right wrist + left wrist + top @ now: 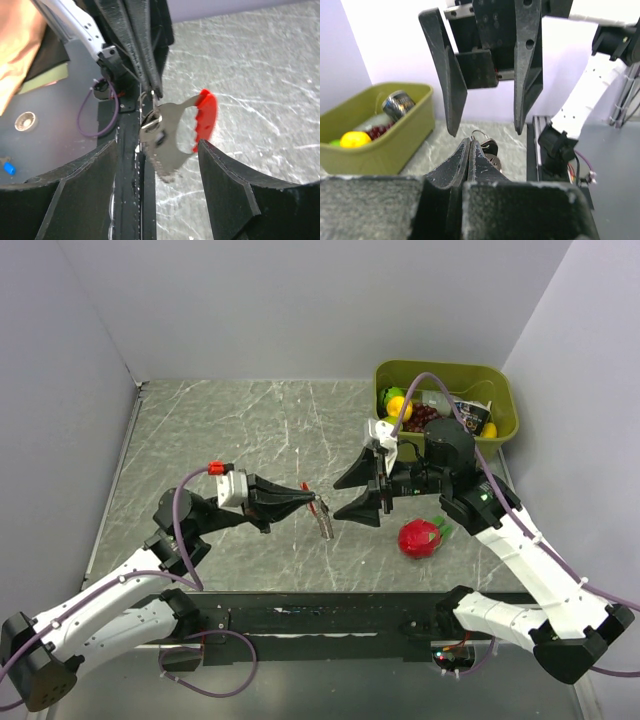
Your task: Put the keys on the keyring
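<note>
In the top view, the left gripper (311, 498) is seen with its fingers pressed together, and the keys (323, 520) are pinched at their tips and hang above the table (250, 430), near its middle. The right gripper (337, 500) is pointed at them from the other side, its 2 fingers spread apart, 1 above and 1 below the left gripper's tip. A red fruit (420, 538) is seen on the table beside the right arm, and a green bin (500, 390) stands in the far right corner.

In the left wrist view, the left gripper (471, 143) is shown clamped, with no gap between its fingers. A thin loop, the keyring (480, 131), is seen just past the tips, with the keys (491, 150) beside it. The spread fingers (449, 85) of the right gripper are seen on either side. A can (397, 104) lies in the bin (395, 145).

In the right wrist view, the keys (170, 142) are seen between the parted fingers of the right gripper (159, 144), touched by neither. They are gripped at the top by the left gripper's fingers (142, 50). The red piece is turned toward the right finger.
</note>
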You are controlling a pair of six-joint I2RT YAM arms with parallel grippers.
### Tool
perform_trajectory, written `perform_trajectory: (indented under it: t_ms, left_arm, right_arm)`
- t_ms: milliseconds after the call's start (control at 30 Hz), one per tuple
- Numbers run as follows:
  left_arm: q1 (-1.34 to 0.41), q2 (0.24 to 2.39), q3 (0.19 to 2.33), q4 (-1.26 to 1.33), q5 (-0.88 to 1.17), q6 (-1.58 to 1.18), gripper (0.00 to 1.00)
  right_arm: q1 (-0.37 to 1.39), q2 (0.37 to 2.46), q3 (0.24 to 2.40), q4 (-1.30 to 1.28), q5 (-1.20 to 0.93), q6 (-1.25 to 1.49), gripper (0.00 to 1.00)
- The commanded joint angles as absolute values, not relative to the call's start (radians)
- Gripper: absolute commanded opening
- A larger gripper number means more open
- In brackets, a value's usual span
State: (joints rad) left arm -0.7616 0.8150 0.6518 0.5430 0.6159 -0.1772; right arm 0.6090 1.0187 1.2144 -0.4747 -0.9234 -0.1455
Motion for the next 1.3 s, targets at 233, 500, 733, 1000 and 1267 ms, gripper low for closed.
perform_trajectory:
  t_ms: [233,500,733,1000,1267]
  left_arm:
    - [-0.761,0.839,0.623,0.842,0.600,-0.230,0.01]
    - [-0.759,0.856,0.630,0.816,0.609,-0.203,0.01]
    - [-0.761,0.856,0.641,0.784,0.624,-0.187,0.01]
    - [-0.761,0.851,0.649,0.756,0.635,-0.172,0.01]
    - [-0.759,0.839,0.650,0.747,0.634,-0.160,0.01]
  right_arm:
    - [0.603,1.026,1.244,-0.335,-1.043,-0.058,0.68]
    - [0.603,1.051,1.258,-0.333,-1.045,-0.040,0.51]
    - [0.603,1.058,1.261,-0.331,-1.023,-0.031,0.41]
    - [0.603,1.065,1.266,-0.344,-0.993,-0.028,0.23]
    - [0.603,1.072,1.256,-0.367,-0.965,-0.046,0.00]
